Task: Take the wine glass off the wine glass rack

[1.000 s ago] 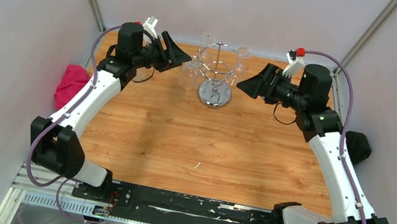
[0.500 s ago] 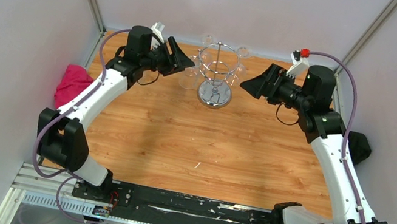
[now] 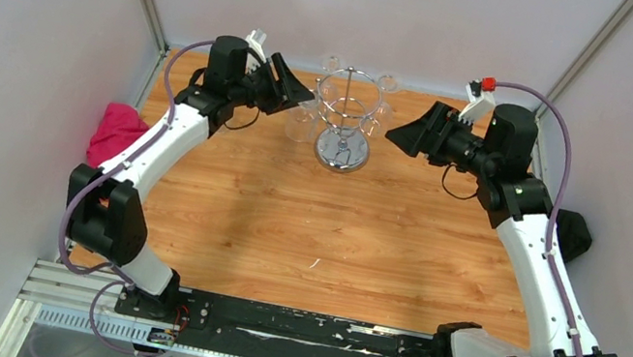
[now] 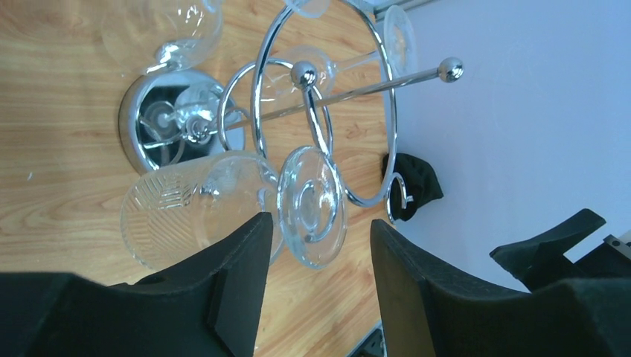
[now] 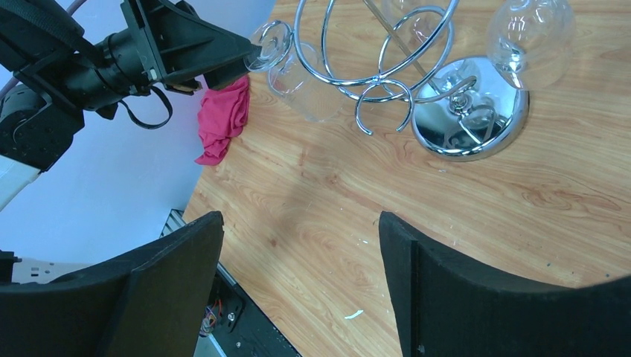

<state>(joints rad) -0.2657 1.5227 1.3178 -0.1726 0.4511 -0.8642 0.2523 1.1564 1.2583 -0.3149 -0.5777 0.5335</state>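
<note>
Left tool [image 4: 320,227] sits roughly half open, fingertips [image 4: 253,238] either side of the foot of the wine glass [image 4: 190,208], and the wrist view shows no clamp on it. Right tool [image 5: 299,219] gapes wide and holds nothing, off to the rack's right. The glass hangs bowl-down off the left side of the wine glass rack [image 3: 341,150], mid far edge of the worktop [image 3: 302,235]. It looks light, thin, slick and breakable, so probably pinch gently at the stem by the foot and slide it outward.
</note>
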